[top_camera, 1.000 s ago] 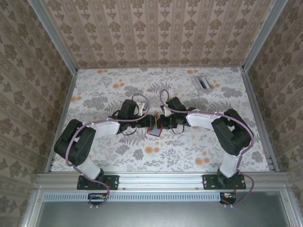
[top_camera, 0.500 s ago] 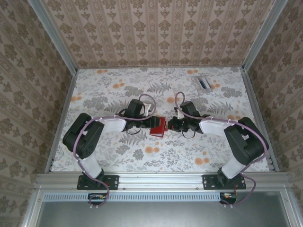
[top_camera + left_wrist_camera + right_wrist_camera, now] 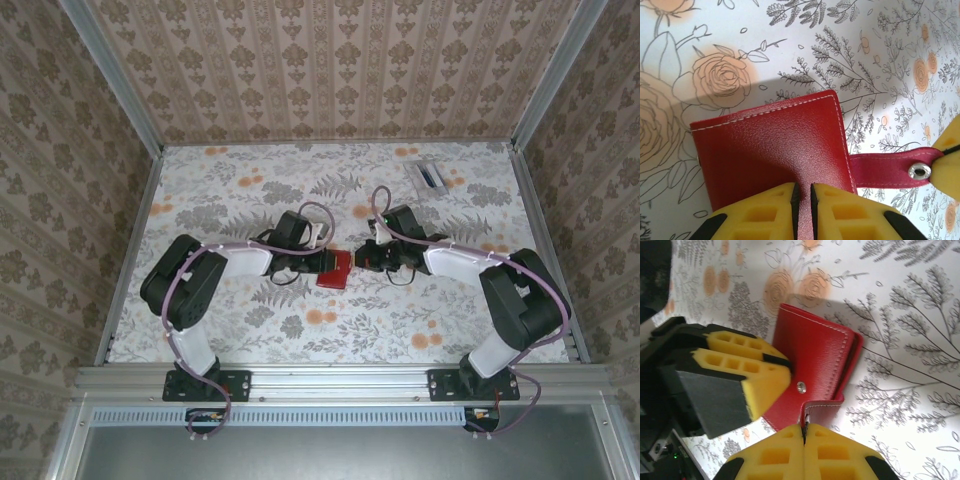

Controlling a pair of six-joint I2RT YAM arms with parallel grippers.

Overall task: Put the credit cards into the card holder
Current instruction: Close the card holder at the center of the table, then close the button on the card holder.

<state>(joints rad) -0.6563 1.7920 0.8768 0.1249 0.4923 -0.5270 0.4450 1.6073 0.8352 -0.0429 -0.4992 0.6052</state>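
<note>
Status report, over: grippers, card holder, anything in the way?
Left gripper closing over card holder. Right gripper shut on its tab, unsnapped. Holder folded. Credit cards lie apart, at the table's far right.

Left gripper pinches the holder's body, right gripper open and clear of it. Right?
Not quite. The right gripper is shut on the holder's tab, not open and clear; the right wrist view shows it. The left gripper is still closing over the holder's body.
</note>
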